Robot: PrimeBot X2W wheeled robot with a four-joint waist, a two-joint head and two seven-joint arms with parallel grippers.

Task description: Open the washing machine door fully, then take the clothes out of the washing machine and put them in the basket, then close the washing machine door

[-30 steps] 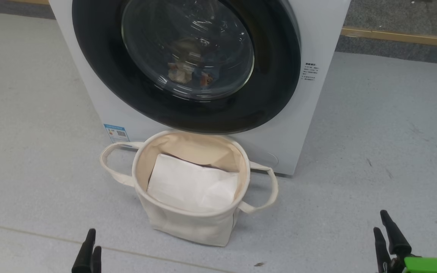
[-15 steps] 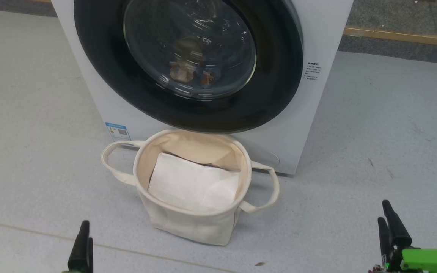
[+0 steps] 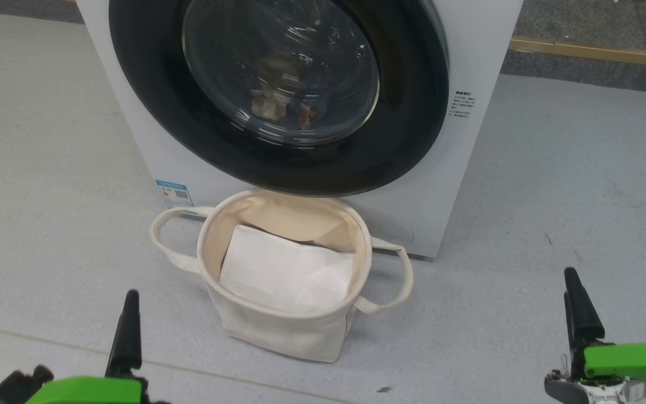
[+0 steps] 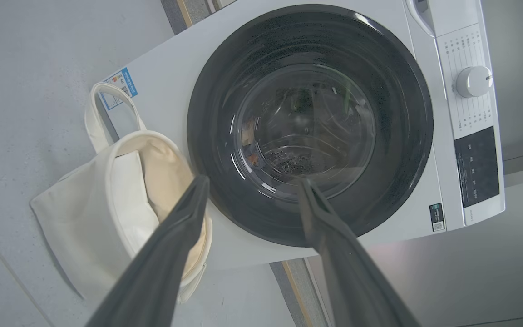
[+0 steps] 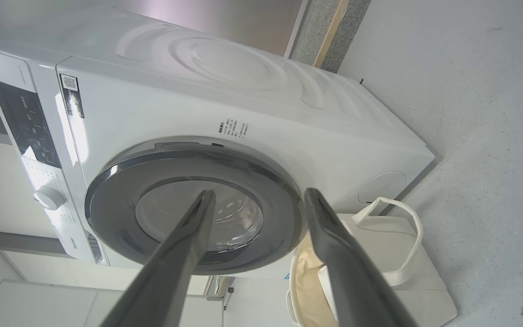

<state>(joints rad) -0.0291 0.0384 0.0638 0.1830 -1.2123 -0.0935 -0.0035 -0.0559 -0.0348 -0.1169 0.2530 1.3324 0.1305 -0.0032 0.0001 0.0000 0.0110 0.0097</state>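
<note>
White boxy washing machine [image 3: 441,168] fills upper centre. Its round glossy black door [image 3: 278,73] is closed. Soft cream canvas basket [image 3: 278,336] sits below, holding a flat white sheet [image 3: 284,269]. Clothes [image 3: 278,106] sit behind the glass. Left gripper [image 4: 253,180] and right gripper [image 5: 259,191] are spread wide, empty.

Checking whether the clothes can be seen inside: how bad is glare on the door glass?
Head view: streaky reflections cross the washing machine door, yet clothes are glimpsed; left wrist view: dim, little glare; right wrist view: pale sheen veils the glass.

Bright, even light, with glare streaking the glass of the washing machine door [image 3: 279,73]; wrist views curve at their edges.
</note>
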